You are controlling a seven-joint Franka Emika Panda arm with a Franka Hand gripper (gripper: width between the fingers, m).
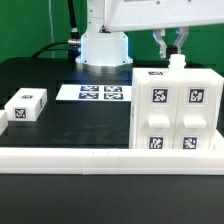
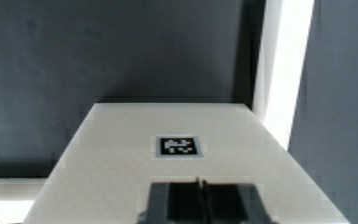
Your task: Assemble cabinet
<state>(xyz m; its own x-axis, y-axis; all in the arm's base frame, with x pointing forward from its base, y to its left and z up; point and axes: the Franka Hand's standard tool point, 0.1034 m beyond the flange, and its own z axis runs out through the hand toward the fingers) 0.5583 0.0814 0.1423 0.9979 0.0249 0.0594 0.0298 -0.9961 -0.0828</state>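
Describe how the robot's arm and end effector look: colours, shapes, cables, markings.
The arm has smooth, glossy white casing and rises from a white cylindrical base with a silver ring at its foot. The end effector carries two slim dark fingers, flat and grey in the wrist view. Dark cables hang behind the base. A small dark marking shows on the casing above the base.

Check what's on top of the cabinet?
A small white knob stands on the cabinet top. The fingers hang right above it; whether they touch is unclear. Most of the top face is too foreshortened to see in the exterior view.
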